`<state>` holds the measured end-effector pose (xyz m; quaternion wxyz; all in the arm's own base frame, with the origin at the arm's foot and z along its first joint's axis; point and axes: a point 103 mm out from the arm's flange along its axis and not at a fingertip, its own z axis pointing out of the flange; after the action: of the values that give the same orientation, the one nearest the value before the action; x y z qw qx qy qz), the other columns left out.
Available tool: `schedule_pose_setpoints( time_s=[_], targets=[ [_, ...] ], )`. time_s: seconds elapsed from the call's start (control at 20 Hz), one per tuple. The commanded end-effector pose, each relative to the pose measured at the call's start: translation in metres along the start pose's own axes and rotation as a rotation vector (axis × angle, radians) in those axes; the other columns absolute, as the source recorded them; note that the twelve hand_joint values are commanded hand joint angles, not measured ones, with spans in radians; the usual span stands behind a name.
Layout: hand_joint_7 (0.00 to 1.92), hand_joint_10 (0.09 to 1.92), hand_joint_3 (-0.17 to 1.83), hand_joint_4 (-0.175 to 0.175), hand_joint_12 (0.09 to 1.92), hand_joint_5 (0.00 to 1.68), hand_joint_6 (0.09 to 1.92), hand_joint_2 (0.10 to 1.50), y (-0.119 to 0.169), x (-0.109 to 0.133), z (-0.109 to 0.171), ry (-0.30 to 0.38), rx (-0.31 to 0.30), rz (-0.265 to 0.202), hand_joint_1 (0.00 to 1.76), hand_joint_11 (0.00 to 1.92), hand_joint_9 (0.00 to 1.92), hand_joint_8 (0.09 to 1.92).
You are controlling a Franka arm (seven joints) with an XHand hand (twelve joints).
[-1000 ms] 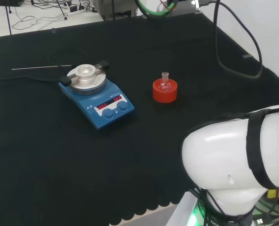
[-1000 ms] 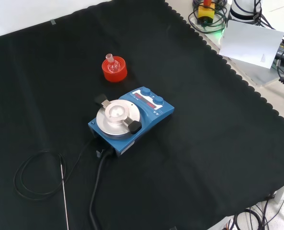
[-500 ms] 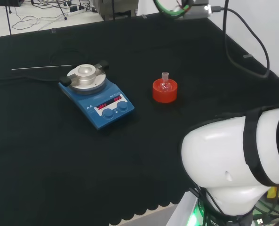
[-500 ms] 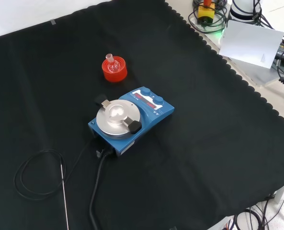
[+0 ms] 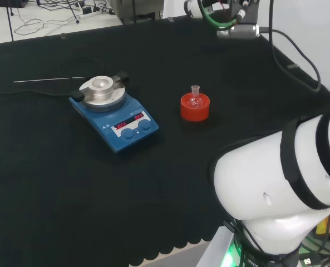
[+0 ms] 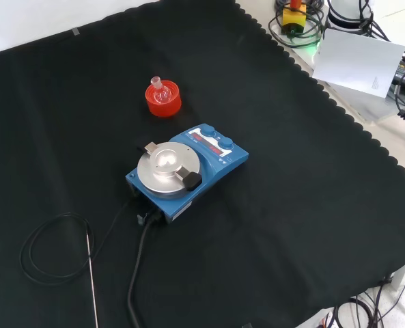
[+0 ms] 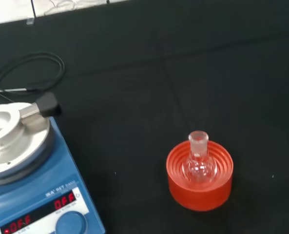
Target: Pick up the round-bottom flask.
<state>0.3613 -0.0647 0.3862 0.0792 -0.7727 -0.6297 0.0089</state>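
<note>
The hand itself cannot be made out clearly, so whether it is open or closed cannot be told; nothing suggests it has hold of anything. What shows in the head view is the arm's end [image 5: 232, 19], trailing green and black cables at the view's top. Over the last second it has swung rightwards along that top edge and dropped further into view, and the big white link [image 5: 276, 189] at the lower right has turned with it.

The wrist view looks down on the round-bottom flask [image 7: 198, 161], small, clear and apparently empty, sitting upright with its neck up in the red ribbed stand [image 7: 199, 178]. It stands well apart from the arm's end and just beside the blue hotplate [image 7: 32, 195]. Flask, stand and hotplate sit where they were a second ago on the black cloth [image 6: 311, 205].

The likely reading is that the arm is lining its wrist up over the flask, an early approach with the descent and grasp all still to come. The short neck above the stand's rim looks the only part free to take.
</note>
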Motion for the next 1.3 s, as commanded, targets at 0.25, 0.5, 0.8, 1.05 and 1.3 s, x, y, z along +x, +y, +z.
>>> schedule_pose_setpoints(
  time_s=[0.25,0.5,0.8,1.05,1.3],
  targets=[
    [0.08,0.67,0.28,0.012,1.40,0.42,0.27,1.13,0.079,-0.043,0.082,0.105,0.056,0.055,0.42,0.03,0.23,0.56],
    [0.12,0.68,0.28,0.008,1.40,0.49,0.24,0.97,0.097,-0.049,0.110,0.111,0.071,0.071,0.64,0.08,0.29,0.57],
    [0.16,0.68,0.49,0.009,1.39,0.53,0.16,0.78,0.109,-0.047,0.153,0.145,0.125,0.078,0.77,0.15,0.35,0.60],
    [0.16,0.68,0.53,0.010,1.39,0.53,0.15,0.74,0.116,-0.049,0.180,0.155,0.135,0.085,0.81,0.17,0.36,0.61],
    [0.15,0.68,0.58,0.013,1.39,0.52,0.13,0.69,0.124,-0.057,0.195,0.152,0.125,0.088,0.82,0.17,0.36,0.61]
  ],
)
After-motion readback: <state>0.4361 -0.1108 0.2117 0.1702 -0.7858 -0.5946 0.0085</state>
